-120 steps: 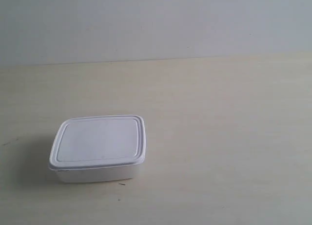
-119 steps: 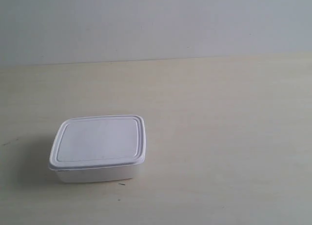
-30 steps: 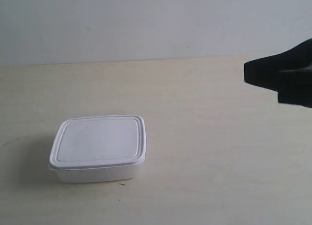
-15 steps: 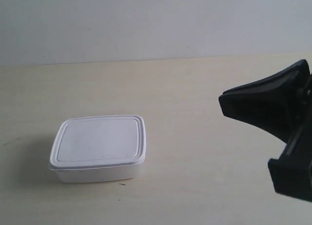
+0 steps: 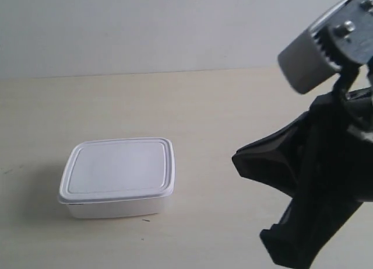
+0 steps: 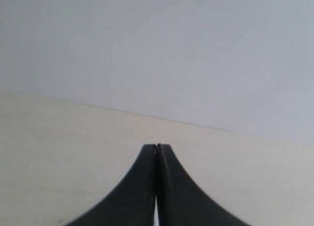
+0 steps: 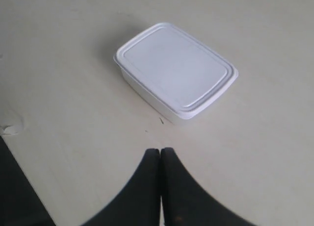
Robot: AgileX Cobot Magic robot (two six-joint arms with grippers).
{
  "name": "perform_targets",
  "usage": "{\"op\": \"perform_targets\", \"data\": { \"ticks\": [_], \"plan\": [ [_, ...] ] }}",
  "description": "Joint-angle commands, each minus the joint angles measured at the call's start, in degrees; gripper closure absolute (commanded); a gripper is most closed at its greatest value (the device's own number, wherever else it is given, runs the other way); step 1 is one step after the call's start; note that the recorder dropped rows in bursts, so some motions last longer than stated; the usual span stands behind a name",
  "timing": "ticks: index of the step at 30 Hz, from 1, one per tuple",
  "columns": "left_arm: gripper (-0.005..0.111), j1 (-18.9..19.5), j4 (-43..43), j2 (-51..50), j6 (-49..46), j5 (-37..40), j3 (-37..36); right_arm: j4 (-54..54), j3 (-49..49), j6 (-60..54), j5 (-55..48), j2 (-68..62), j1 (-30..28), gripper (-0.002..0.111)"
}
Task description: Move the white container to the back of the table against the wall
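Observation:
The white container point(image 5: 119, 175) rests lid-on toward the front of the table point(image 5: 221, 105), well short of the wall point(image 5: 145, 30). A black arm at the exterior view's right reaches in, its wedge-shaped gripper point(image 5: 238, 159) pointing at the container from about a box-width away. In the right wrist view the white container point(image 7: 176, 71) lies ahead of my right gripper point(image 7: 160, 150), which is shut on nothing and apart from the box. My left gripper point(image 6: 156, 146) is also shut and empty, facing bare table point(image 6: 59, 138) and wall point(image 6: 147, 49); that view holds no container.
Tiny dark specks point(image 5: 145, 220) dot the tabletop just in front of the container. A dark area point(image 7: 14, 191) lies past the table's edge in the right wrist view. Bare tabletop stretches between the container and the wall.
The black arm has come into the exterior view from the right and moved leftward and nearer, toward the container. The container has not moved.

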State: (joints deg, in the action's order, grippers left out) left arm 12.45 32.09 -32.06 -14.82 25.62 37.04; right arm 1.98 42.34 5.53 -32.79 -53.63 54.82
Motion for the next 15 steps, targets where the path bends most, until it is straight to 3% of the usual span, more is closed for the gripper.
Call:
{"op": "perform_targets", "data": {
  "ticks": [1,4,7,15],
  "plan": [
    [0.107,0.2,1.6,-0.7,3.0,5.1,0.3,0.5,0.3,0.0,1.5,-4.1,0.1,0.108],
    [0.107,0.2,1.3,-3.2,2.7,9.0,-1.1,0.5,0.3,-0.5,4.3,-8.1,0.1,0.108],
    [0.107,0.2,2.0,-8.8,-4.6,13.0,-6.4,0.5,0.3,-5.5,6.5,-11.4,0.1,0.108],
    [0.107,0.2,13.2,-20.2,-13.9,16.7,-13.0,0.5,0.3,-5.5,13.1,-19.1,0.1,0.108]
  ]
}}
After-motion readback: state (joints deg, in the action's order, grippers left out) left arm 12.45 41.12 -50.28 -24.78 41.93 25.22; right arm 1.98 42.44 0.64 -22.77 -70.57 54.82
